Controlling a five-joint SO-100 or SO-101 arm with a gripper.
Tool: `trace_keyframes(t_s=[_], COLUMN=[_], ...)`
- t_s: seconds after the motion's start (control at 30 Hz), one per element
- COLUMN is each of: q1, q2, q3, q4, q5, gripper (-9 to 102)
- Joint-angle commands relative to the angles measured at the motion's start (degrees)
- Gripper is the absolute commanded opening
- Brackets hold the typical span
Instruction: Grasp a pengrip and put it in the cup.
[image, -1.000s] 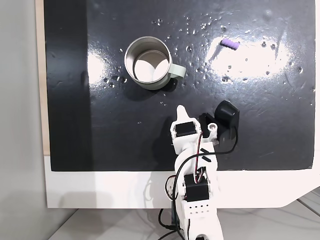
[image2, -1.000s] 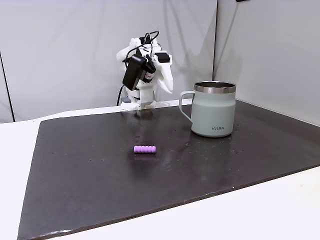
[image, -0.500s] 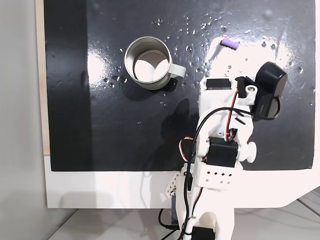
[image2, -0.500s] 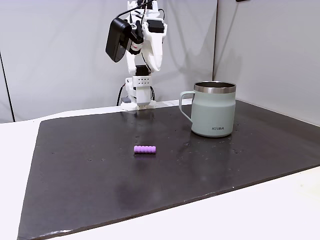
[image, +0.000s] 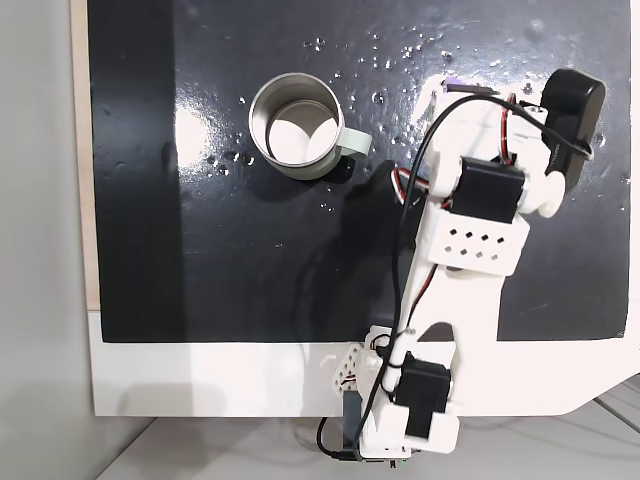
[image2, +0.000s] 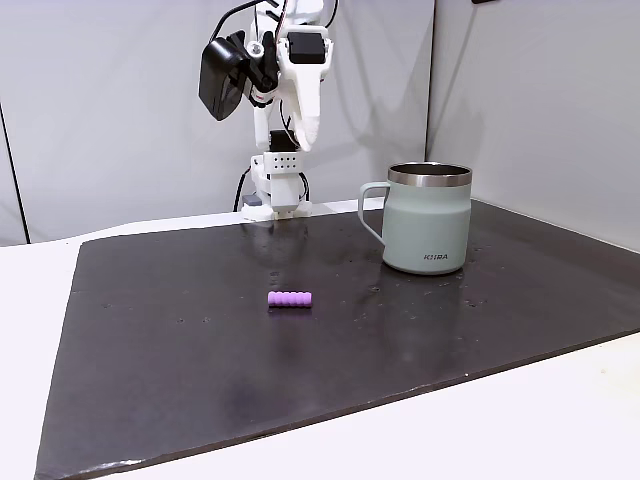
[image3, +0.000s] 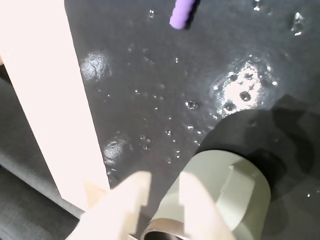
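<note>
One second has taken the arm from a low crouch near its base to a high reach out over the mat (image2: 180, 380). Pengrip (image2: 290, 298) lies flat on the mat, well apart from the cup (image2: 428, 218), on its handle side, untouched. Gripper (image3: 162, 192) hangs high, fingers slightly parted, holding nothing; in the wrist view the cup sits right behind the fingertips, pengrip (image3: 181, 12) far off. Approach under way; descent and grasp not yet begun.
</note>
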Motion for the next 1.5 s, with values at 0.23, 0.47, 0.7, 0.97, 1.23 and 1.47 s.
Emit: trace_keyframes(t_s=[0.23, 0.47, 0.7, 0.97, 1.23, 1.47], q1=[5.01, 6.06, 6.68, 6.24, 6.59, 5.80], q2=[-35.77, -44.21, -46.32, -52.21, -58.18, -60.91], q3=[-57.48, -63.28, -63.28, -63.28, -63.28, -63.28], q4=[20.30, 17.75, 12.39, 13.01, 13.71, 13.89], q5=[1.23, -0.53, -1.93, -2.02, -3.78, -3.96], gripper=[12, 13, 20, 30, 33, 33])
